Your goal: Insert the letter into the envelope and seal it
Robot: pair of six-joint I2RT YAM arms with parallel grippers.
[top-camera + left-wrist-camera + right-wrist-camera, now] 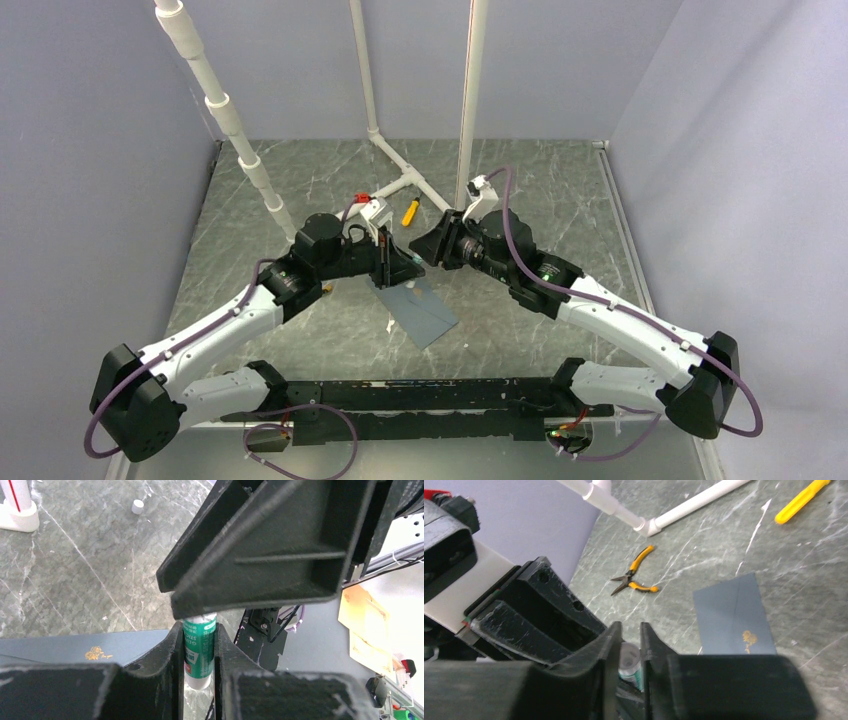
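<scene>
The envelope [425, 312] is lying flat around the middle of the table [560, 200], sitting at an angle to its edges. It's slate blue-grey, with faint diagonal fold lines showing and a little gold rose [749, 639] printed near one end. The two arms are meeting right over its far end. The left gripper [395, 262] is clamping a green glue stick [199, 650] by the barrel, fingers [172, 655] pressing tight on both sides. The right gripper [432, 246] is sitting over the stick's pale top end, with its jaws open on either side of it. Further out on the table, yellow-handled pliers [636, 575] and a yellow screwdriver [801, 500] are lying near the white pipe frame [694, 505] toward the far edge.
</scene>
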